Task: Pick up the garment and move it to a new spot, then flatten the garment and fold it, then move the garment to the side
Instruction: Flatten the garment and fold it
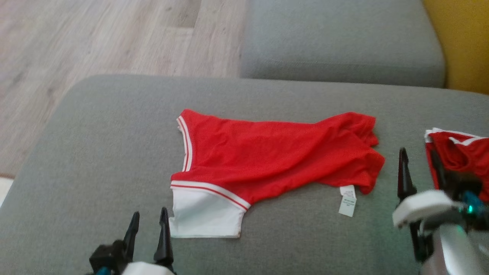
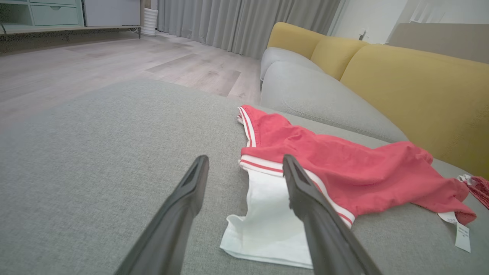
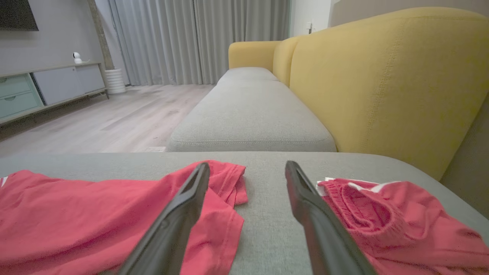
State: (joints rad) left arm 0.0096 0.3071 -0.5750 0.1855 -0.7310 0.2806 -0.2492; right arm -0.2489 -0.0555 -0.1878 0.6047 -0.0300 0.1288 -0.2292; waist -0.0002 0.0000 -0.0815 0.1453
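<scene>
Red garment [image 1: 267,160]: thin, finely textured knit, rumpled, laid lengthwise mid-cushion. It has a white sleeve panel at its 7 o'clock, red-and-white striped trim, and a small white label [image 1: 347,202] at 5 o'clock. Beneath is a grey woven cushion [image 1: 95,152] with rounded corners.

At 7 o'clock the left gripper [image 1: 149,215] has its fingers spread and empty, just beside the white panel. At 3 o'clock the right gripper [image 1: 420,168] is likewise spread and empty, between the garment and a second red piece [image 1: 462,156].

The right wrist view adds that piece's ribbed hem and a smooth yellow backrest [image 3: 382,76]. The head view gives a pale plank floor [image 1: 76,38] at 11 o'clock.
</scene>
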